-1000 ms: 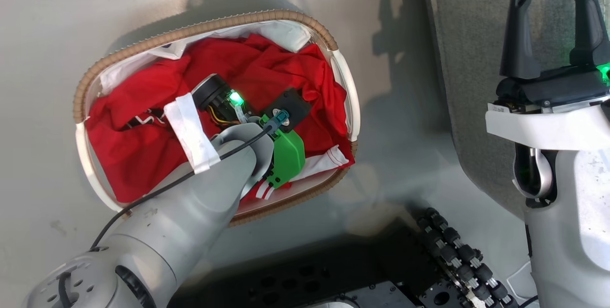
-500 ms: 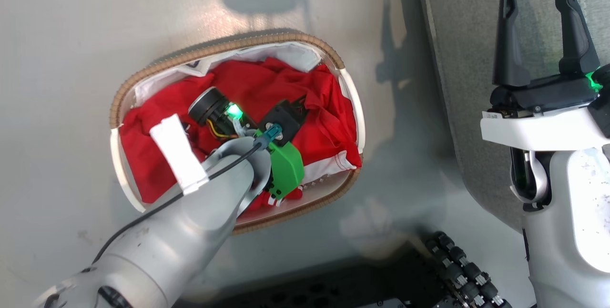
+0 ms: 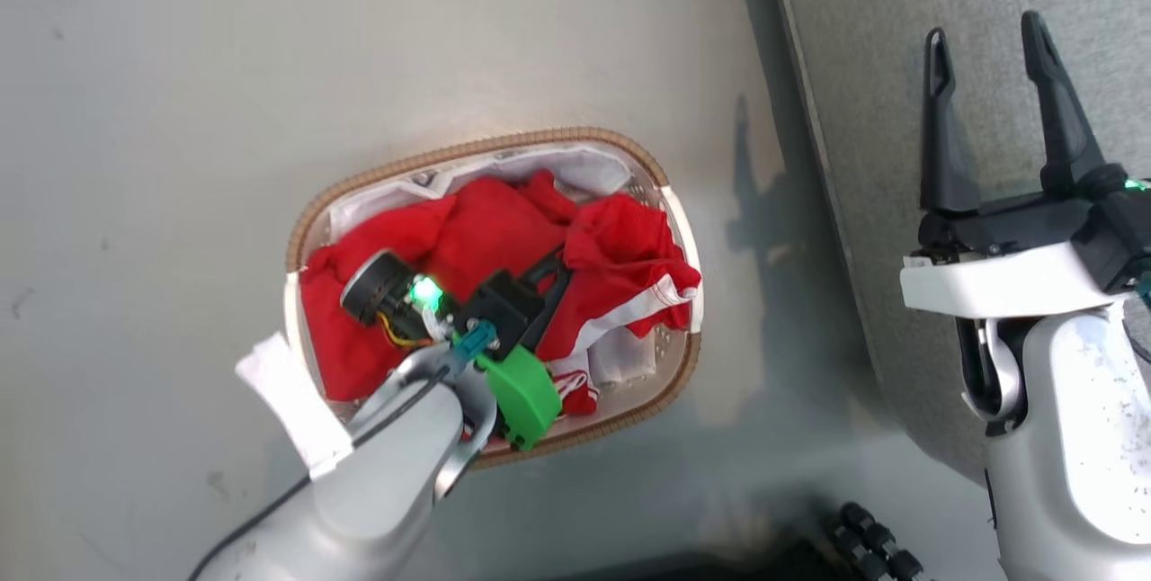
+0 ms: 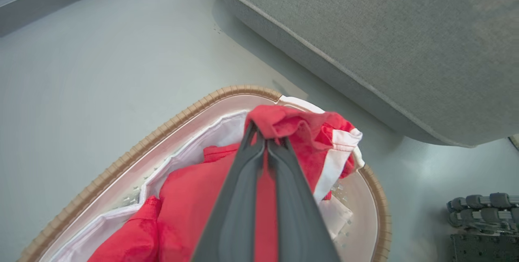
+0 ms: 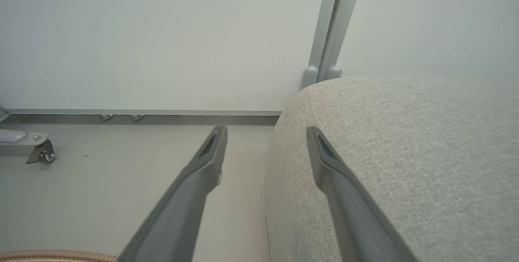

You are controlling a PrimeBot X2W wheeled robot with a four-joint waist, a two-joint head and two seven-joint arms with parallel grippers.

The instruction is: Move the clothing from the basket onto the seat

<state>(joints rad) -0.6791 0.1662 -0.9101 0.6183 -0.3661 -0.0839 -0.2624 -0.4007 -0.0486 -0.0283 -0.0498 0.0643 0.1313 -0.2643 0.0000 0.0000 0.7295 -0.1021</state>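
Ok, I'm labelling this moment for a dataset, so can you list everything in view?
clothing: heap, number unclear, red with white stripes, in the basket
basket: one, white with brown rim, on the floor beside the seat
liner sheet: one, glossy white, inside the basket
seat: one, grey fabric, beside the basket
floor: pale grey, under everything
wall: pale, behind the seat
caster: one, grey, by the wall
left gripper: one, dark jaws shut on a raised fold of the clothing, over the basket
right gripper: one, dark jaws open, empty, over the seat's edge
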